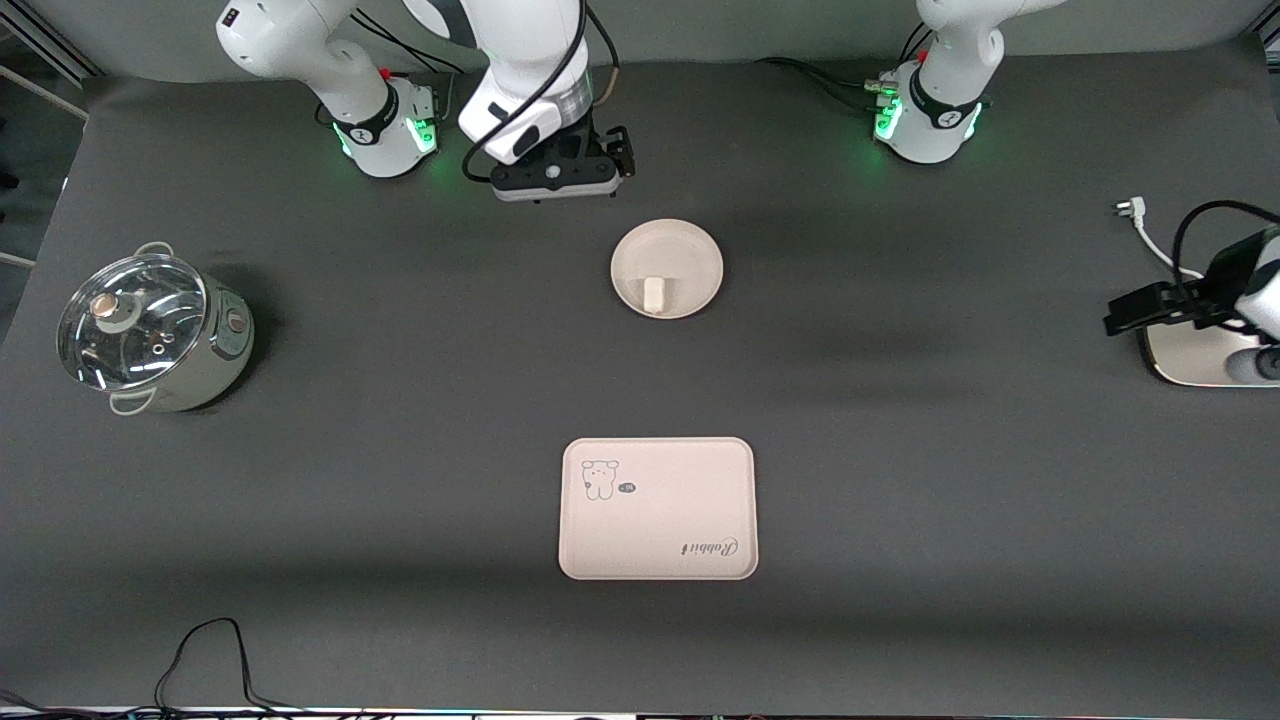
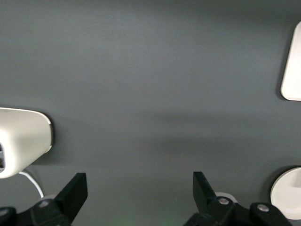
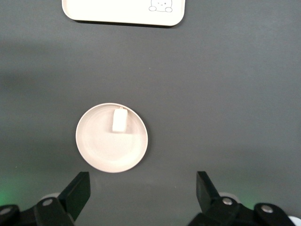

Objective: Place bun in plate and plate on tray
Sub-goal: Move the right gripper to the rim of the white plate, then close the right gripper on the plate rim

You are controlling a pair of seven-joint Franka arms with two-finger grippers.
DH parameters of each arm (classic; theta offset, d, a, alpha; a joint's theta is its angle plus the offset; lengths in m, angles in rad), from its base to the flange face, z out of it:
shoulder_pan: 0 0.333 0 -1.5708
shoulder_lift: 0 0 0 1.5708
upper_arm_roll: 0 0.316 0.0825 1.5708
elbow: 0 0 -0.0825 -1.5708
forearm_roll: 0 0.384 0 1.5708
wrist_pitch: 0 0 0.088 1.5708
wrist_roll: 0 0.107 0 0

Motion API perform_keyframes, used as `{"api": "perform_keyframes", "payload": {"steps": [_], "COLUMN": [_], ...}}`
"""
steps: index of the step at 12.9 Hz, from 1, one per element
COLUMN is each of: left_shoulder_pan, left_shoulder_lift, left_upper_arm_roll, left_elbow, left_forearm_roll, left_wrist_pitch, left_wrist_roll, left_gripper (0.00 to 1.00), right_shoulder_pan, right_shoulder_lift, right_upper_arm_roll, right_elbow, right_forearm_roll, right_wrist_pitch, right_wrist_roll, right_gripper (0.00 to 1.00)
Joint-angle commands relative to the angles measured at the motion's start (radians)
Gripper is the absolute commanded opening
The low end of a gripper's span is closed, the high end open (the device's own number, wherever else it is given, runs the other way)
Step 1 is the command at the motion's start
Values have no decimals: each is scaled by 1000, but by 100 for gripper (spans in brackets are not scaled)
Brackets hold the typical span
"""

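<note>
The round cream plate (image 1: 690, 250) lies on the dark mat, toward the robots' bases. The small white bun (image 1: 655, 294) rests in it by the rim nearest the front camera. The tray (image 1: 657, 508) with the bear cartoon lies nearer the front camera and holds nothing. My right gripper (image 1: 555, 182) hovers over the mat just beside the plate, toward the bases. Its wrist view shows it open and empty (image 3: 139, 195), with the plate (image 3: 101, 146), bun (image 3: 120, 121) and tray (image 3: 123, 10) ahead. My left gripper (image 1: 1130, 312) waits at the left arm's end of the table, open and empty (image 2: 139, 193).
A cream pot with a glass lid (image 1: 150, 335) stands at the right arm's end. A white device (image 1: 1200, 362) with a cord and plug (image 1: 1130, 210) lies under the left gripper and shows in the left wrist view (image 2: 23, 141). A black cable (image 1: 210, 650) lies at the front edge.
</note>
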State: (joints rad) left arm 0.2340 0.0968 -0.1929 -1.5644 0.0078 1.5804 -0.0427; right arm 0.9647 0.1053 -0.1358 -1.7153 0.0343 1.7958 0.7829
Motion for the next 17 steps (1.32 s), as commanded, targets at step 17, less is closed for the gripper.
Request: {"api": "perform_keyframes", "payload": {"steps": [17], "left_shoulder_pan": [-96], "left_shoulder_lift": [-54], "left_upper_arm_roll": [73], "left_elbow": [-57], "left_forearm_roll": [3], "left_wrist_pitch": [62], "left_wrist_roll": [23], "left_gripper": [100], "right_shoulder_pan": [120], "right_shoulder_lift": [223], "right_upper_arm_roll": [-10], "right_elbow": [-670], "right_forearm_roll": [211], "right_wrist_pitch": [1073], "right_wrist_roll": [12], "right_gripper": [100]}}
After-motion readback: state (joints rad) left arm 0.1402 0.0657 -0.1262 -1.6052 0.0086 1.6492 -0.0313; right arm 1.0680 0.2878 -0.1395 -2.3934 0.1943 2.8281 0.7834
